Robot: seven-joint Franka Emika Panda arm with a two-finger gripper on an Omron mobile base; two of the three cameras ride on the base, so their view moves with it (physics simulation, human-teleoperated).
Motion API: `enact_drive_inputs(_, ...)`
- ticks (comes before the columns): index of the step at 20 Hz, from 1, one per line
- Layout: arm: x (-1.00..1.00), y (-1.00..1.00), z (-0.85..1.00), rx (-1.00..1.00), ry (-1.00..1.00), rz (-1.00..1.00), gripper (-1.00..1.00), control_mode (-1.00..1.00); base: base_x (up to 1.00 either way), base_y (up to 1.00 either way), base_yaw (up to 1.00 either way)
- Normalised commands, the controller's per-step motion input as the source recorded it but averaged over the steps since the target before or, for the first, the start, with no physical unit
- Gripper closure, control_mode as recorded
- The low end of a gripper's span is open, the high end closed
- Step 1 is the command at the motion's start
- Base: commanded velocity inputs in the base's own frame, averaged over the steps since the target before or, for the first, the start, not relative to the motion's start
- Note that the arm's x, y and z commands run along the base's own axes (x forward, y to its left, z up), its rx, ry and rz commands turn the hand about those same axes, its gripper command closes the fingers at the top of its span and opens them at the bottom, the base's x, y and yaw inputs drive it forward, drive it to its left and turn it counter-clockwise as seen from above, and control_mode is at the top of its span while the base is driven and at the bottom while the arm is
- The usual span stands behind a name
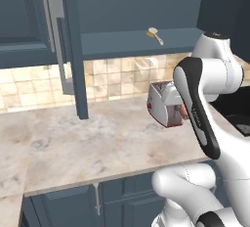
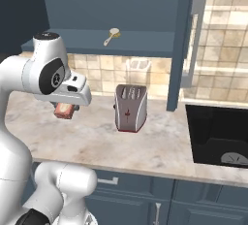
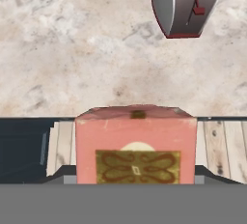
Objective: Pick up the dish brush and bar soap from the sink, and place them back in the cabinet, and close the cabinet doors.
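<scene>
Reddish-brown rectangular bar soap [image 3: 135, 143] is held between the jaws of the two-finger gripper [image 2: 65, 111], above the beige marble counter [image 2: 97, 141]. Cream-headed dish brush [image 2: 112, 36] is laid on the blue-grey cabinet shelf [image 2: 145, 43]. Red-and-silver toaster [image 2: 131, 107] is stood nearby, apart.

bar soap [image 3: 136, 143] close, centred | toaster [image 3: 185, 6] beyond on counter [image 3: 72, 49]

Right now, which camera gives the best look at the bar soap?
The hand view: the bar soap sits front and centre, label showing. The right base view shows it small, under the gripper. The left base view hides most of it behind the arm.
</scene>
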Motion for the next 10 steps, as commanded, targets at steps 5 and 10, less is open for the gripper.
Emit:
enact_drive_inputs(5, 0.00, 0.00, 0.00, 0.00, 0.00, 0.00, 1.00, 1.00, 0.11, -0.22, -0.06)
enact_drive_inputs(10, 0.00, 0.00, 0.00, 0.00, 0.00, 0.00, 1.00, 1.00, 0.11, -0.24, -0.02)
